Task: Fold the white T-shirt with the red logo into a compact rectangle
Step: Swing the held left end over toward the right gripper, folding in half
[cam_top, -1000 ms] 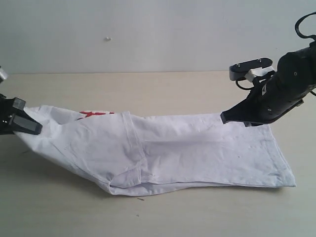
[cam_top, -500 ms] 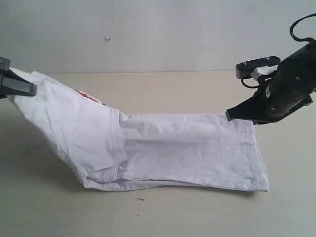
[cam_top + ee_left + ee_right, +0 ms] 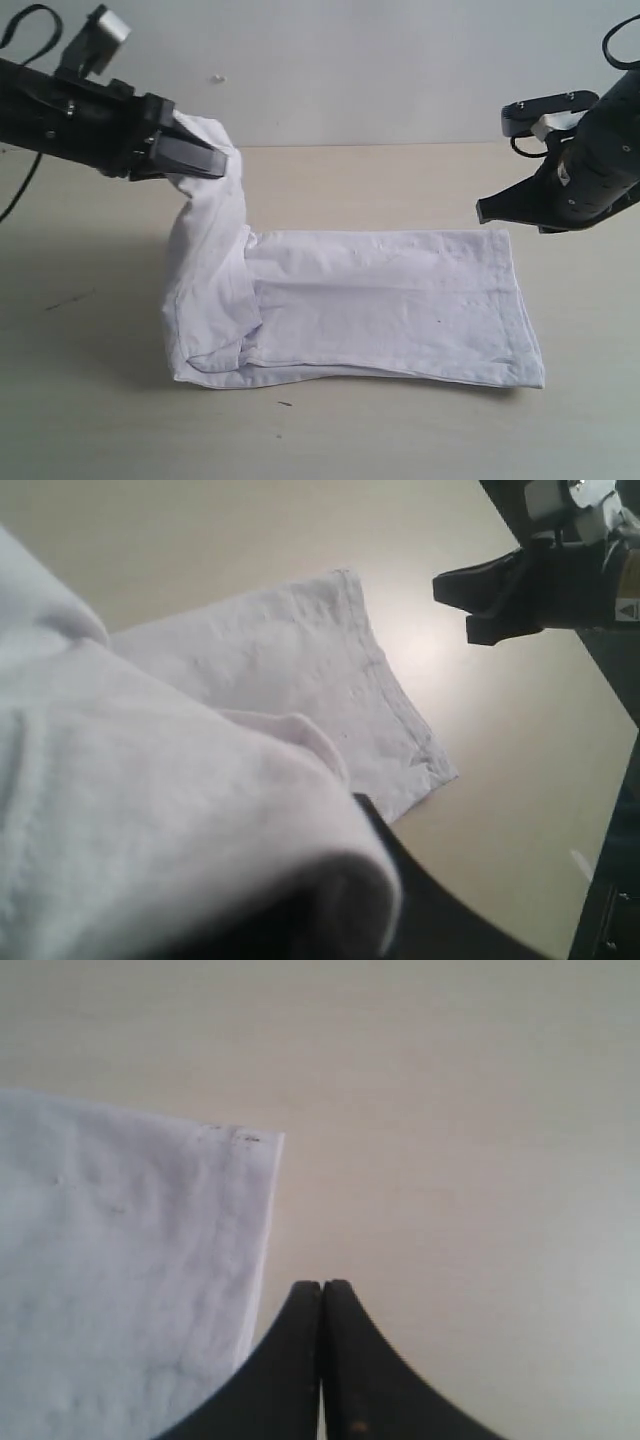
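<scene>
The white T-shirt (image 3: 380, 300) lies as a long folded band on the table, its left end lifted into the air. My left gripper (image 3: 200, 158) is shut on that raised end, well above the table at the left. In the left wrist view the held cloth (image 3: 150, 810) fills the lower left of the frame and hides most of the fingers. My right gripper (image 3: 487, 210) hovers shut and empty just off the shirt's far right corner (image 3: 262, 1145). Its fingertips (image 3: 305, 1295) meet beside the hem without cloth between them. The red logo is hidden.
The tan table (image 3: 400, 440) runs all round the shirt, with a pale wall (image 3: 350, 70) behind it. A small dark speck (image 3: 286, 404) lies near the front edge. The right arm (image 3: 540, 580) shows across the table in the left wrist view.
My left gripper has risen and swung right with the shirt's left end, standing that end upright and hiding the red logo. The right gripper has drifted slightly up and to the right.
</scene>
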You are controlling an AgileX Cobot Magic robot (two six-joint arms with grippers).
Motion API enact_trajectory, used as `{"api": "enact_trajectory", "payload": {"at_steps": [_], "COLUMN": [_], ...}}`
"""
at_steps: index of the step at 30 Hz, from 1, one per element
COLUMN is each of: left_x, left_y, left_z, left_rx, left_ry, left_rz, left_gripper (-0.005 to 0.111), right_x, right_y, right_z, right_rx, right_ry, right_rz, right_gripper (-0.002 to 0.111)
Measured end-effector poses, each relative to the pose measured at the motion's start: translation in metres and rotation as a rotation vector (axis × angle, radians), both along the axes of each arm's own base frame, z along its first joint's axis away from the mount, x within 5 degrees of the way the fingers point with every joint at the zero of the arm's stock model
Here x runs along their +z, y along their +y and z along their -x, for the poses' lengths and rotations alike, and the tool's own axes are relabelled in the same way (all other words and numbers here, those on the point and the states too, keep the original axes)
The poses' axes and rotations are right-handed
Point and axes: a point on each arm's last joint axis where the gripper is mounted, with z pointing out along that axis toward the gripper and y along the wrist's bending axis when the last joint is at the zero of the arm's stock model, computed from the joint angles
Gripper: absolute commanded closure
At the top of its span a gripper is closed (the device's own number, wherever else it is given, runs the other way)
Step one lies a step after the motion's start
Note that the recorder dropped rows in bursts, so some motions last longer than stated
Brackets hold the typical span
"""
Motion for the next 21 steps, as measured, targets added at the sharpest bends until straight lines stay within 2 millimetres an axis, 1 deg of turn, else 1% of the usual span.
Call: {"api": "enact_trajectory", "payload": {"at_steps": [2, 5, 11, 15, 16, 17, 19, 20, 21], "left_x": [0.0, 0.002, 0.001, -0.011, -0.018, -0.022, -0.035, -0.04, -0.047], "left_y": [-0.021, -0.048, -0.102, -0.133, -0.142, -0.149, -0.163, -0.168, -0.175], "left_z": [0.003, 0.007, 0.011, 0.01, 0.01, 0.009, 0.009, 0.009, 0.01], "left_rx": [-0.002, 0.006, -0.046, -0.072, -0.084, -0.092, -0.117, -0.132, -0.15], "left_ry": [-0.035, -0.102, -0.165, -0.18, -0.176, -0.176, -0.16, -0.151, -0.141], "left_rz": [-0.019, -0.049, -0.053, -0.064, -0.071, -0.073, -0.083, -0.085, -0.088], "left_gripper": [0.107, 0.107, 0.107, 0.107, 0.105, 0.102, 0.089, 0.079, 0.067], "right_x": [0.005, 0.007, 0.007, 0.007, 0.007, 0.007, 0.007, 0.007, 0.007], "right_y": [-0.003, -0.004, -0.005, -0.005, -0.005, -0.005, -0.005, -0.005, -0.005], "right_z": [0.002, 0.004, 0.005, 0.005, 0.005, 0.005, 0.005, 0.005, 0.005], "right_rx": [-0.018, -0.032, -0.044, -0.044, -0.045, -0.046, -0.047, -0.047, -0.048], "right_ry": [-0.001, 0.004, 0.012, 0.013, 0.014, 0.014, 0.013, 0.013, 0.013], "right_rz": [0.021, 0.032, 0.034, 0.034, 0.035, 0.034, 0.034, 0.034, 0.033], "right_gripper": [0.108, 0.108, 0.108, 0.108, 0.108, 0.108, 0.108, 0.108, 0.108]}}
